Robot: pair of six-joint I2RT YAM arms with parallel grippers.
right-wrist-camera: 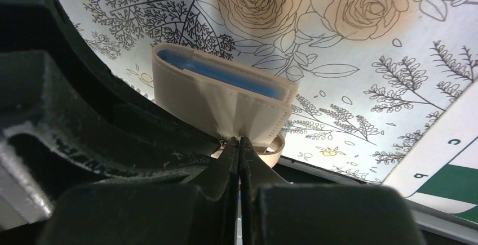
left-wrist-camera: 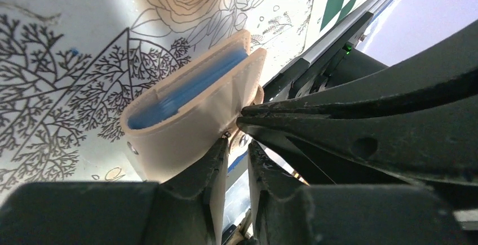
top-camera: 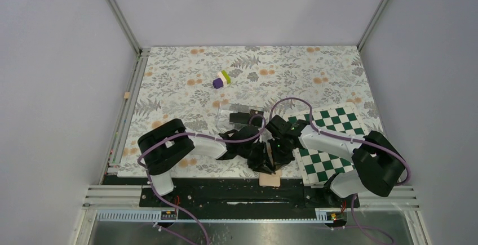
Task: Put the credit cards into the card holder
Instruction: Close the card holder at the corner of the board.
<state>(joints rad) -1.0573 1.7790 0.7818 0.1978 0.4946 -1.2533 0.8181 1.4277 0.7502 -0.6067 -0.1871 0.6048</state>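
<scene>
The card holder point(top-camera: 270, 178), tan outside and light blue inside, lies folded at the mat's near edge. In the left wrist view the card holder point(left-wrist-camera: 186, 107) shows its blue inside. My right gripper point(right-wrist-camera: 239, 139) is shut on the card holder's point(right-wrist-camera: 225, 90) tan flap, which puckers at the pinch. In the left wrist view the right gripper's fingers point(left-wrist-camera: 315, 115) reach in from the right. My left gripper point(left-wrist-camera: 239, 143) stands slightly open and empty, one fingertip against the holder's side. Both grippers point(top-camera: 269, 157) meet over the holder. A black card-like rectangle point(top-camera: 241, 116) lies by the clear case.
A clear plastic case point(top-camera: 228, 112) lies mid-mat behind the arms. A green-white checkerboard point(top-camera: 330, 143) lies at the right under the right arm. A purple-green-white block cluster point(top-camera: 221, 79) sits farther back. The table's black front rail point(top-camera: 225, 191) runs just below the holder.
</scene>
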